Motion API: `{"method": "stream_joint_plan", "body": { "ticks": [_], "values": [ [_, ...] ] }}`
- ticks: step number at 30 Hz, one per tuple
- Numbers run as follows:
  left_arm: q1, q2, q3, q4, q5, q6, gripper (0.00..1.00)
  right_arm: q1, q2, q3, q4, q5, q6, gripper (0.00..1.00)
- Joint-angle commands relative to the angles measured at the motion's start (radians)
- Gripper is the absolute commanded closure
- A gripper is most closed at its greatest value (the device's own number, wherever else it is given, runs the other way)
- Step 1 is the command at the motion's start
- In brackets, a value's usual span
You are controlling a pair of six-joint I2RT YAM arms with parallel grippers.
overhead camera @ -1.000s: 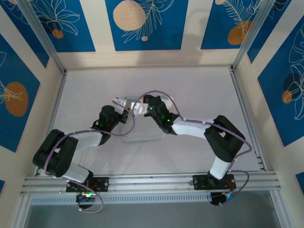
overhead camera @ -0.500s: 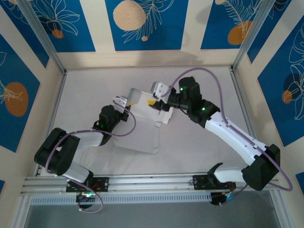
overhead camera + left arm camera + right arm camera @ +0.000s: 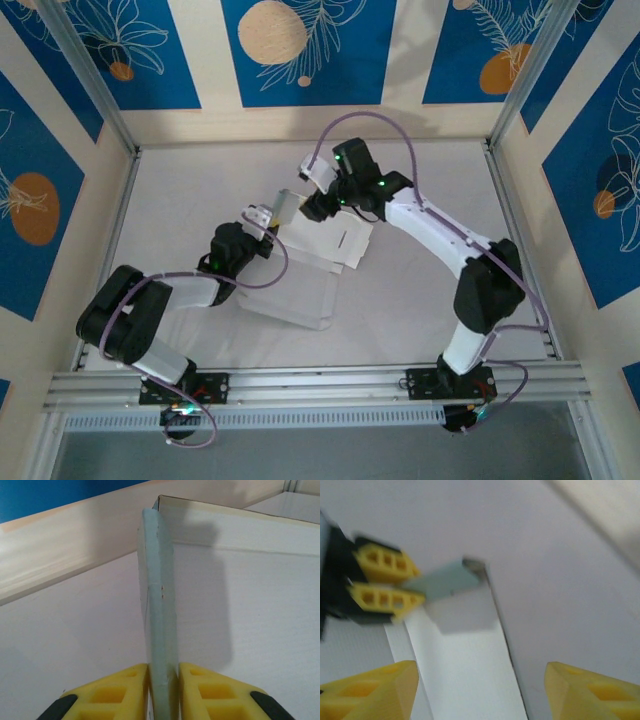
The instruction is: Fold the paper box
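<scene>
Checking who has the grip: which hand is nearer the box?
Left. The left hand pinches an upright flap of the box; the right hand hangs open over it, apart.

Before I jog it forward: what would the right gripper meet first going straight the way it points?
Most likely the paper box: its flat white panel lies ahead of the open right gripper, though depth is unclear.

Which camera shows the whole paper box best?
The top external view: it shows nearly all of the paper box spread out. The left wrist view shows one flap edge-on, pinched by the left end effector; the right wrist view shows a blurry part.
</scene>
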Motion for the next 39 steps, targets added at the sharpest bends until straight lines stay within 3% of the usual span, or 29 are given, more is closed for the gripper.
{"method": "stream_joint_plan", "body": {
  "ticks": [1, 10, 14, 23, 26, 39],
  "values": [
    [-0.012, -0.010, -0.002, 0.029, 0.036, 0.041, 0.78, 0.010, 0.017, 0.035, -0.068, 0.073, -0.124, 0.32],
    [-0.020, 0.006, -0.033, 0.108, 0.048, 0.029, 0.79, 0.083, 0.079, -0.023, 0.132, 0.354, -0.286, 0.49],
    [-0.024, 0.006, -0.046, 0.136, 0.053, 0.018, 0.81, 0.087, 0.088, -0.023, 0.159, 0.354, -0.302, 0.57],
    [-0.030, -0.022, -0.058, 0.129, 0.041, 0.023, 0.82, 0.065, 0.126, 0.003, 0.090, 0.342, -0.293, 0.56],
    [-0.031, -0.021, -0.054, 0.125, 0.033, 0.028, 0.82, 0.064, 0.108, -0.013, 0.072, 0.331, -0.280, 0.65],
    [-0.030, -0.019, -0.046, 0.125, 0.017, 0.030, 0.86, 0.062, 0.040, -0.077, -0.010, 0.308, -0.249, 0.62]
  ]
}}
